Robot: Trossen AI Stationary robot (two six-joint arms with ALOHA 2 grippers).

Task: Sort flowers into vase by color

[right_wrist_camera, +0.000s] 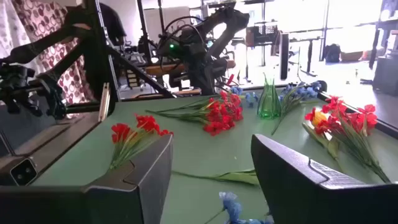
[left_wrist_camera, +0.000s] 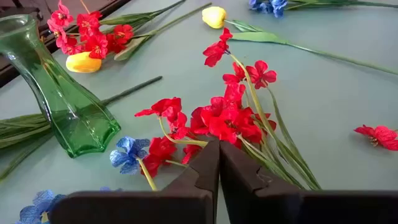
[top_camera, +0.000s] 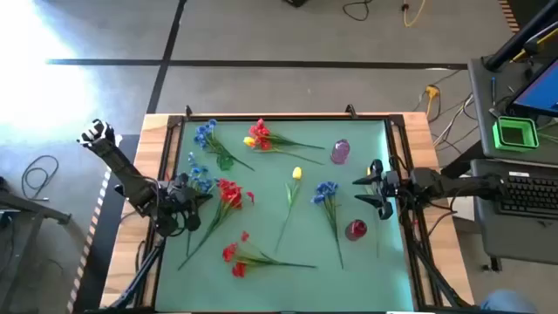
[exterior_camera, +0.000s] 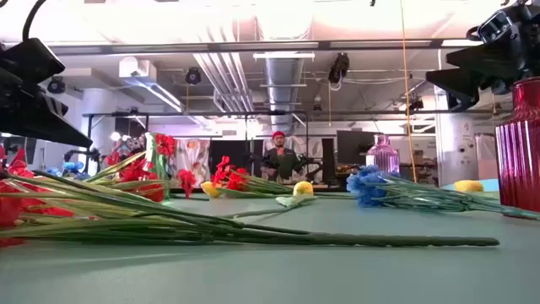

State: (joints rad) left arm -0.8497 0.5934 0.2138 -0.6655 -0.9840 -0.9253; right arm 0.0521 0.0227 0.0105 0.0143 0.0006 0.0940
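Artificial flowers lie scattered across a green table (top_camera: 366, 262) as two dark robot arms begin sorting them by color into vases. The left gripper (left_wrist_camera: 219, 163), its fingers pressed together with nothing visibly between them, sits low at the left side of the mat, just beside a red spray (top_camera: 228, 194) whose blooms fill the left wrist view. The right gripper (top_camera: 373, 187) hangs at the table's right edge with its fingers parted and empty, between a purple vase (top_camera: 340, 152) and a red vase (top_camera: 356, 229). A green vase (left_wrist_camera: 62, 93) stands near the blue blossoms (top_camera: 205, 133) at the far left; a blue stem (top_camera: 328, 194) and a yellow tulip (top_camera: 296, 174) lie mid-table, with another red spray (top_camera: 237, 255) toward the near edge. No flower appears to be in any vase yet, so the sorting looks barely begun. The step in hand is most likely picking up the red spray; that calls for the left fingers to part, straddle the thin stem, and close on it before carrying it well across to the red vase.
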